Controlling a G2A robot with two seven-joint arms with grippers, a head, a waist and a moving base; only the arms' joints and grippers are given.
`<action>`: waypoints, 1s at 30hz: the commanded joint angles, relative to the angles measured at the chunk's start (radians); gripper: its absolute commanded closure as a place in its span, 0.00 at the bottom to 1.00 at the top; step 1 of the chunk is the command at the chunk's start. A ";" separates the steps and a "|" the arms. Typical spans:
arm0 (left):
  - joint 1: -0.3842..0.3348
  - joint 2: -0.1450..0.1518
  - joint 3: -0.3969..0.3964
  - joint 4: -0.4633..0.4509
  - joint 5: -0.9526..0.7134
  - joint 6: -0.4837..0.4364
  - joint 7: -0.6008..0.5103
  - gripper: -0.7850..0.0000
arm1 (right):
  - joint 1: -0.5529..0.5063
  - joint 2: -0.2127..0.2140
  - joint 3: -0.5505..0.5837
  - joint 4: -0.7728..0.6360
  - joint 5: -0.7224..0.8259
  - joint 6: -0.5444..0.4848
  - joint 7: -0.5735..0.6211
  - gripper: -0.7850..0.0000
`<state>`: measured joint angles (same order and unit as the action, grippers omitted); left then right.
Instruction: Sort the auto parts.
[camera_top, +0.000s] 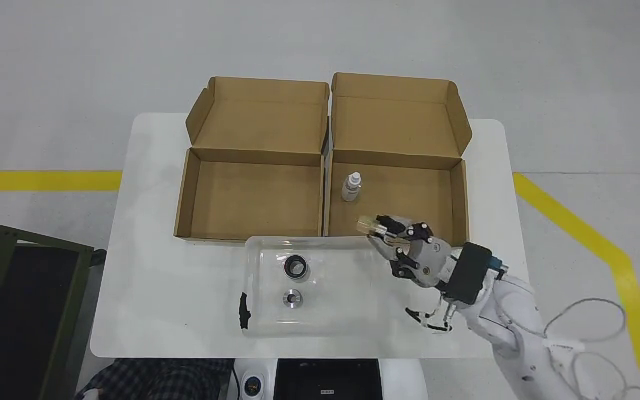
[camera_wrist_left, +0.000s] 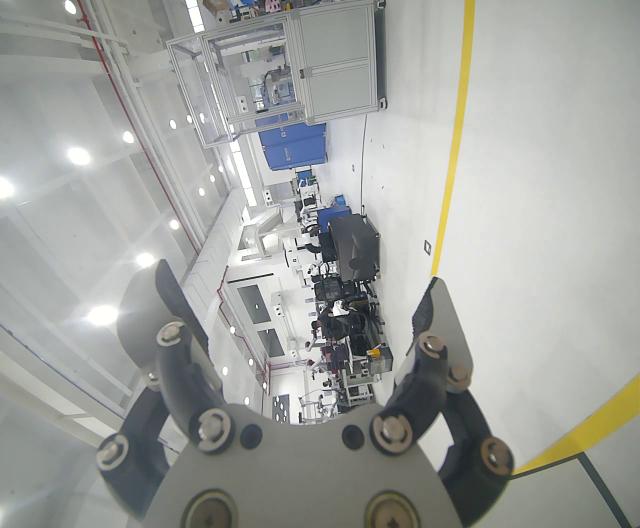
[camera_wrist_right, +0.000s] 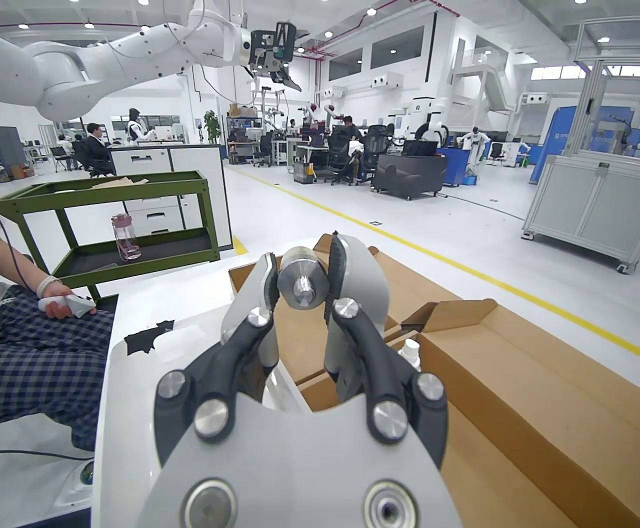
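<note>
Over white table (camera_top: 160, 300), right tool (camera_wrist_right: 301, 270) pinches metal cylinder (camera_wrist_right: 299, 286) at its tips; left tool (camera_wrist_left: 299, 278) gapes wide.

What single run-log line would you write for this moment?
right gripper: shut on metal cylinder | left gripper: open | clear tray: dark ring, small metal part | right box: white bottle

Bright, even overhead light; ceiling lamps (camera_wrist_left: 102, 315) flare in the left wrist view; both wrist views bow at their edges.

Right gripper (camera_wrist_right: 302, 272) clamped, left gripper (camera_wrist_left: 299, 275) raised high, spread wide.
</note>
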<state>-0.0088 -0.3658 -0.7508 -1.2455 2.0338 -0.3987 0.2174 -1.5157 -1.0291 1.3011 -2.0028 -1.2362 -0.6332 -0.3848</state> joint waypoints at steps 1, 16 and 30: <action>0.000 0.000 0.000 0.000 0.000 0.000 0.000 0.00 | -0.001 -0.001 0.002 -0.009 0.000 0.000 -0.006 1.00; 0.000 0.000 0.000 0.000 0.000 0.000 0.000 0.00 | 0.011 -0.005 -0.002 -0.035 -0.033 -0.019 -0.006 1.00; 0.000 0.000 0.000 0.000 0.000 0.000 0.000 0.00 | 0.079 0.003 0.019 -0.011 -0.042 -0.081 0.328 1.00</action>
<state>-0.0088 -0.3658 -0.7508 -1.2455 2.0338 -0.3987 0.2174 -1.4419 -1.0267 1.3177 -2.0132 -1.2815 -0.7132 -0.0850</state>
